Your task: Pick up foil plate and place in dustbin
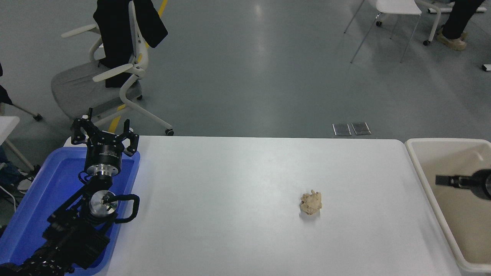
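Note:
The foil plate does not show in the head view; the part of the dustbin's inside that I can see is plain and bare. The cream dustbin [419,163] stands at the table's right end, cut off by the picture's right edge. My right gripper [441,180] comes in from the right edge and hangs over the dustbin's inside, pointing left, with nothing seen in it. My left gripper [102,129] is parked at the lower left over the blue tray, open and empty.
A small tan crumpled paper ball [311,203] lies on the white table [230,199], right of the middle. A blue plastic tray [34,199] lies under the left arm. Office chairs and a person's legs are beyond the table's far side.

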Controlling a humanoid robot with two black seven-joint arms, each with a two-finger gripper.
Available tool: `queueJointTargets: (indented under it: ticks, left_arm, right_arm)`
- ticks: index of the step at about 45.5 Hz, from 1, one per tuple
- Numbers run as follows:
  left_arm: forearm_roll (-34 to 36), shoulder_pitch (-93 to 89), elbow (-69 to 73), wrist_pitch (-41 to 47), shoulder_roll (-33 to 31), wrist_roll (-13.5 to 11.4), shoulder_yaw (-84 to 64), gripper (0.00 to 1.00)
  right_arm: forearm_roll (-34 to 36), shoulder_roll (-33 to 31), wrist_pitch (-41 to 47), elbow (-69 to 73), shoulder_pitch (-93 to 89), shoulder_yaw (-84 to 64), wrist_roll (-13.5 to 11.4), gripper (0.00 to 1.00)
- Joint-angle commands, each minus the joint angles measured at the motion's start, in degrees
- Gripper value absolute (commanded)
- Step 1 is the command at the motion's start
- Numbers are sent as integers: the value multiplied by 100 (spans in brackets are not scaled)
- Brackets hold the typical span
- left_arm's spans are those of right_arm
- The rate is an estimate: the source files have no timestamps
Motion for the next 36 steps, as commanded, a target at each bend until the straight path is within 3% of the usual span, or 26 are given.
queueJointTargets:
  ticks: [1, 14, 29, 36]
  left_arm:
    - [1, 4, 0, 0, 0, 1, 0, 99]
    - [1, 13, 0, 0, 0, 1, 0, 99]
    - [1, 4, 0, 0, 0, 1, 0, 99]
    - [1, 4, 0, 0, 8, 1, 0, 99]
  right_arm:
    - [1054, -131, 666, 2023, 2916, -2100, -9, 100]
    - [2838, 1907, 1150, 3448, 5326, -4114, 17, 100]
    - [4649, 3841, 2564, 3897, 6996, -4141, 0, 100]
    - [4992, 4194, 3127, 3976, 7480, -3904, 0, 100]
